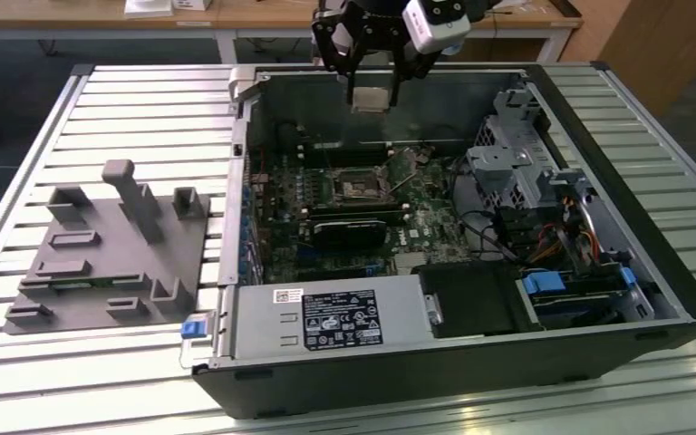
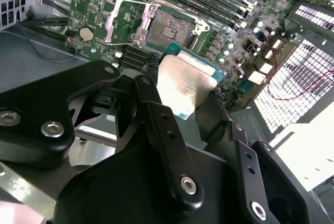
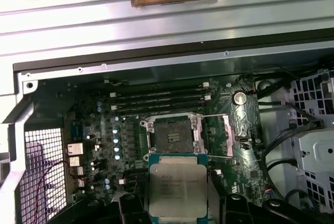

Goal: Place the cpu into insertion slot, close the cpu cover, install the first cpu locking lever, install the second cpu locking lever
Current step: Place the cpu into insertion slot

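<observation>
My gripper (image 1: pixel 370 91) is shut on the cpu (image 1: pixel 370 98), a flat silver-faced square held by its edges above the back of the open computer case. In both wrist views the cpu (image 3: pixel 177 187) (image 2: pixel 185 85) sits between the black fingers (image 3: pixel 232 203) and hangs above the motherboard, short of the insertion slot (image 3: pixel 170 135) (image 2: pixel 169 25). The slot (image 1: pixel 357 187) is a bare black square socket. The cpu cover (image 3: pixel 228 135) (image 2: pixel 122 20), a silvery frame, is swung open to one side of the socket.
The black case (image 1: pixel 638 299) lies open on a slatted metal table (image 1: pixel 142 109). A long black module (image 1: pixel 348 227) sits just in front of the socket, and drive cages and cables (image 1: pixel 529 181) fill the exterior view's right. A grey fixture block (image 1: pixel 106 254) stands at the exterior view's left.
</observation>
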`<move>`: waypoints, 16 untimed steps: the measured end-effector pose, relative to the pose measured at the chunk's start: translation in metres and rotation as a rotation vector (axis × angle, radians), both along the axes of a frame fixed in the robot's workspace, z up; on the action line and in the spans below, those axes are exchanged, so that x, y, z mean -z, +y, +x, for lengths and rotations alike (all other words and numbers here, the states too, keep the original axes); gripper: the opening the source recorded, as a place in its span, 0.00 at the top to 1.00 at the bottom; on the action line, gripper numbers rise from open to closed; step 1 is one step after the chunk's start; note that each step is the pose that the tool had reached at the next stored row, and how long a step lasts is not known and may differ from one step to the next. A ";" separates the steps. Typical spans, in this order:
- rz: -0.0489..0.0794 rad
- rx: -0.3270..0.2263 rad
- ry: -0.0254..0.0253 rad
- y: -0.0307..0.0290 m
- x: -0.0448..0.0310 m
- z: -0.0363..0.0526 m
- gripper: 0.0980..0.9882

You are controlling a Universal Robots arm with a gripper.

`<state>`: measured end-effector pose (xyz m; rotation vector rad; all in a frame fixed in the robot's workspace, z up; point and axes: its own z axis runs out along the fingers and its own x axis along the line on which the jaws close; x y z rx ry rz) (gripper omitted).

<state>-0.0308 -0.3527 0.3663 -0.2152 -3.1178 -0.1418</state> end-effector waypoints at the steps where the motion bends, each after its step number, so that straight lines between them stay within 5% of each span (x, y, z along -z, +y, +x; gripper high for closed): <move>1: 0.000 0.005 0.0000 0.0000 0.0000 0.0000 0.51; 16: 0.000 0.116 0.0000 0.0000 0.0004 0.0000 0.51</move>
